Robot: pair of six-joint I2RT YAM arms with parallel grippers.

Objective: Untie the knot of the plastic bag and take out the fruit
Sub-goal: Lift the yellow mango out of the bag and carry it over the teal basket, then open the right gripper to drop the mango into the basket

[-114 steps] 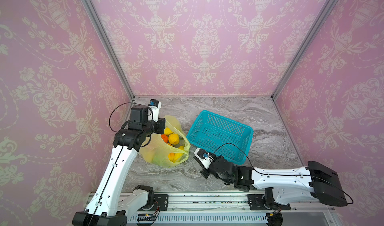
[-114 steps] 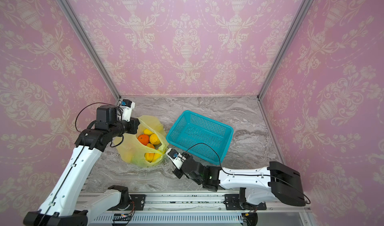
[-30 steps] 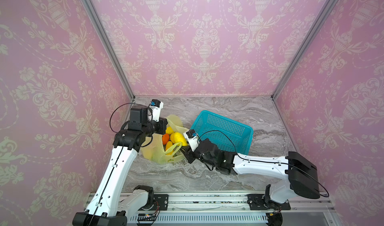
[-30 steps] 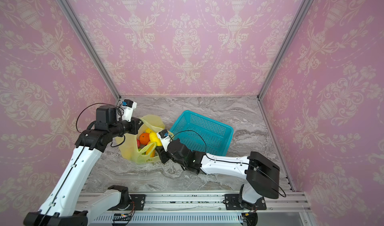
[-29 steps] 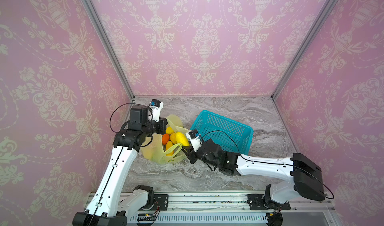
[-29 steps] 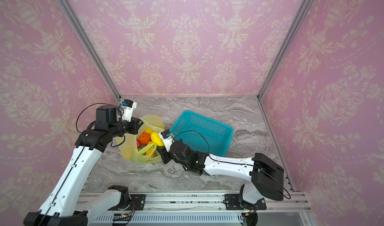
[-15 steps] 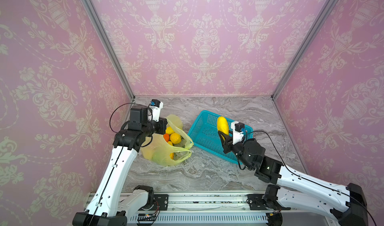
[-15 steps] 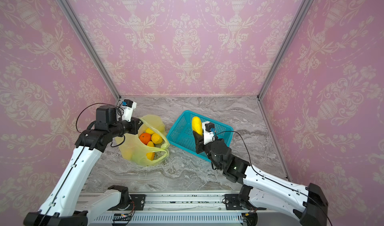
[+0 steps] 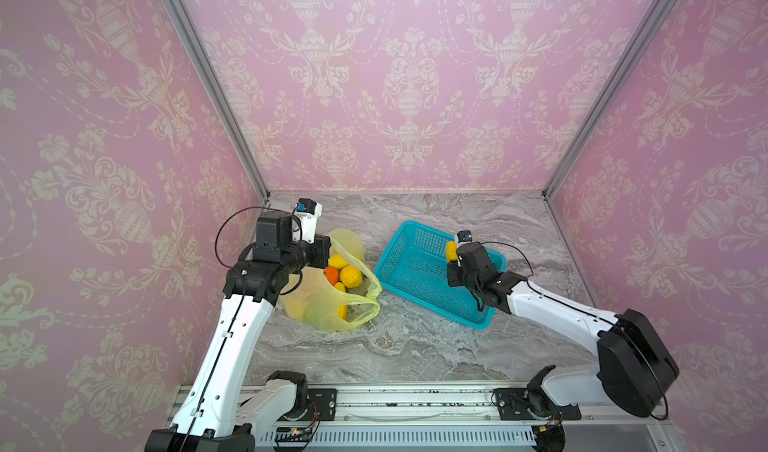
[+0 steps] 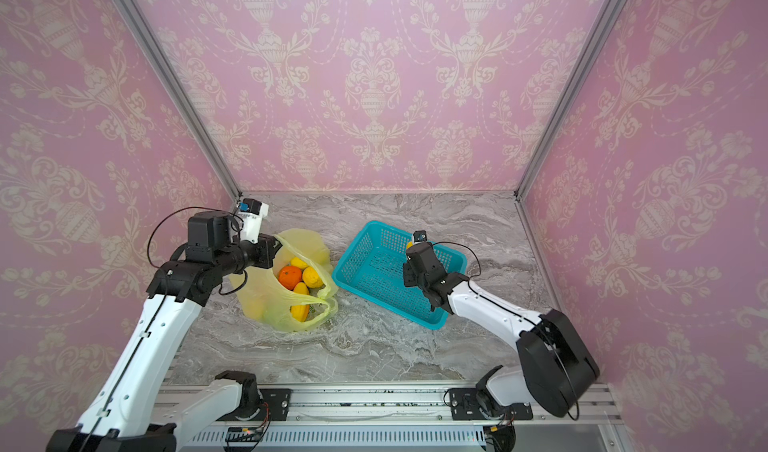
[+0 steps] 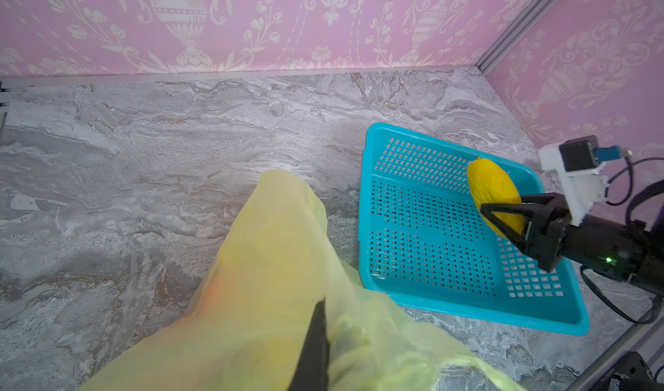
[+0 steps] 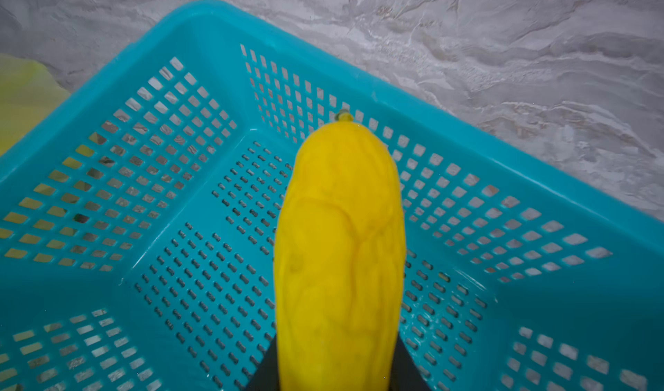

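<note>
Bright yellow mango (image 12: 339, 256), faintly veined skin, against a turquoise basket (image 12: 143, 227) of slotted holes. On the left, a translucent yellow-green plastic bag (image 9: 324, 308), an orange (image 10: 289, 276) glowing inside. Grey marble-veined table (image 9: 415, 346), pink walls (image 9: 407, 76) with cream urn-and-flower damask.

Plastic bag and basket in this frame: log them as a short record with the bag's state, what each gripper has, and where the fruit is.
plastic bag: on the marble table, mouth open, no knot seen
left gripper: shut on the bag's rim
right gripper: shut on a yellow mango
mango position: over the inside of the turquoise basket; cannot tell whether it touches
basket contents: no other fruit
fruit in bag: orange, yellow citrus, more yellow pieces below
</note>
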